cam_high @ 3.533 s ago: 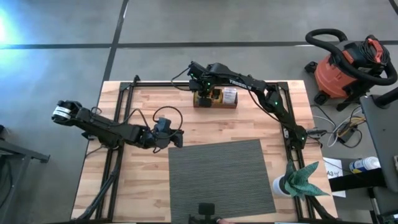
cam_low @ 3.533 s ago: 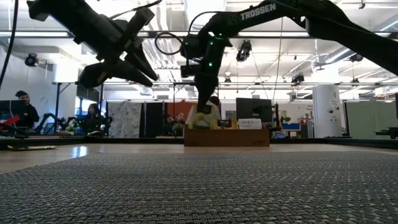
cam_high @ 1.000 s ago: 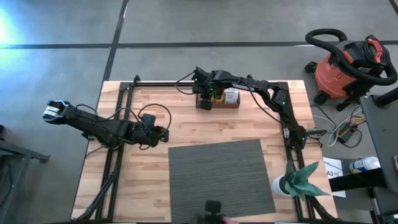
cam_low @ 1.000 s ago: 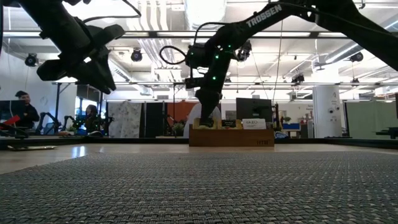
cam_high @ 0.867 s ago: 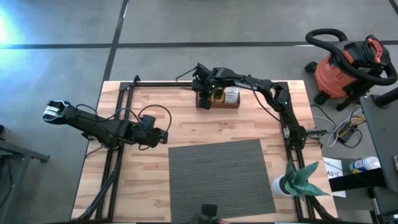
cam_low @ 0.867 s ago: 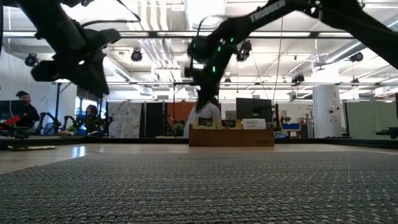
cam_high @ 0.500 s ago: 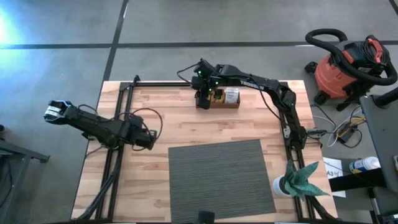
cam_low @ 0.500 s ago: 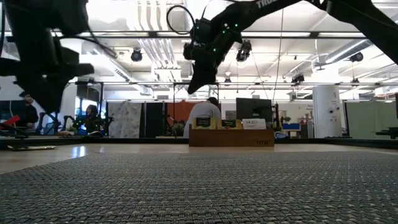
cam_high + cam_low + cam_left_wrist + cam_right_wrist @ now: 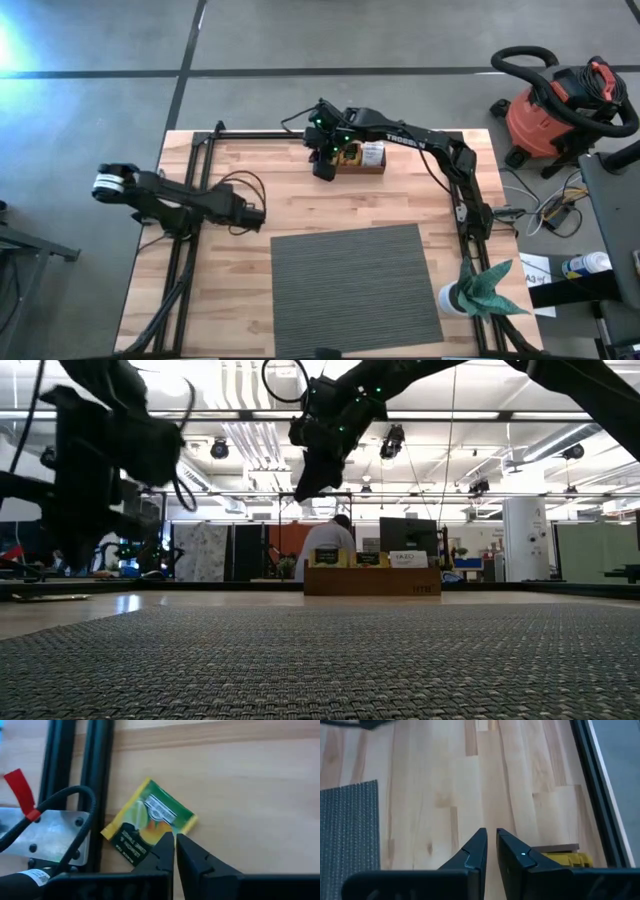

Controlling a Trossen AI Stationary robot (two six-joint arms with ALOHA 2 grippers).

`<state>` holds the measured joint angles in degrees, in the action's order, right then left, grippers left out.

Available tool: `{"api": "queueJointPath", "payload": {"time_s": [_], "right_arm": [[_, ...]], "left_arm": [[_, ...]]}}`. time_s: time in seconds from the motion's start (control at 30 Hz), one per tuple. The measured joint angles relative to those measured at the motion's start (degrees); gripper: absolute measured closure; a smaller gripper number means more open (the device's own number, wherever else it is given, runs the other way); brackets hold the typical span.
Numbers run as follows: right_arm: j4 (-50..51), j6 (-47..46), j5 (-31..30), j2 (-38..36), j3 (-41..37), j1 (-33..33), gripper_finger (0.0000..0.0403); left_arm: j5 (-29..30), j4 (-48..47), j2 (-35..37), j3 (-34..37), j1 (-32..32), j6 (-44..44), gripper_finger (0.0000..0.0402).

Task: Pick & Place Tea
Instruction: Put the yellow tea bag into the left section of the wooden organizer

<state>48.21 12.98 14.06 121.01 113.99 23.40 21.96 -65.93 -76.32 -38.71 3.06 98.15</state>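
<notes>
Yellow-green square tea sachet [image 9: 148,822] lies flat on wooden tabletop [image 9: 330,205], mid-frame in left wrist view. Left gripper [image 9: 174,841] fingers pressed together at its edge, empty. Right gripper [image 9: 490,845] pressed together, empty. Risk: fingertips slide off flat sachet.

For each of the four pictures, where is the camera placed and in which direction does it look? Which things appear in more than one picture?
High view: above, looking straight down on the table; both arms, the mat, the wooden tray.
Low view: at table height, looking level across the mat toward the tray; both arms overhead.
Left wrist view: looks down past the left gripper at a tea bag.
Right wrist view: looks down past the right gripper at bare tabletop.
Shared: high and low views both show tray and mat.
</notes>
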Motion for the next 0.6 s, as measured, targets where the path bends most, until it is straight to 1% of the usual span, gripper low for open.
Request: {"api": "queueJointPath", "payload": {"time_s": [0.13,0.3,0.47,0.6], "right_arm": [[0.5,-1.0,0.0,0.0,0.0,0.0,0.0365],[1.3,-1.0,-0.1,0.0,0.0,0.0,0.0365],[1.3,-1.0,-0.1,0.0,0.0,0.0,0.0365],[1.3,-1.0,-0.1,0.1,0.0,0.0,0.0365]], "left_arm": [[-0.3,2.1,-4.0,0.1,-2.9,0.7,0.0389],[-0.6,5.4,-8.5,0.7,-5.7,-0.7,0.0389],[1.5,5.1,-12.9,1.2,-6.1,-0.1,0.0389],[2.9,7.2,-14.8,1.7,-6.1,0.5,0.0389]]}}
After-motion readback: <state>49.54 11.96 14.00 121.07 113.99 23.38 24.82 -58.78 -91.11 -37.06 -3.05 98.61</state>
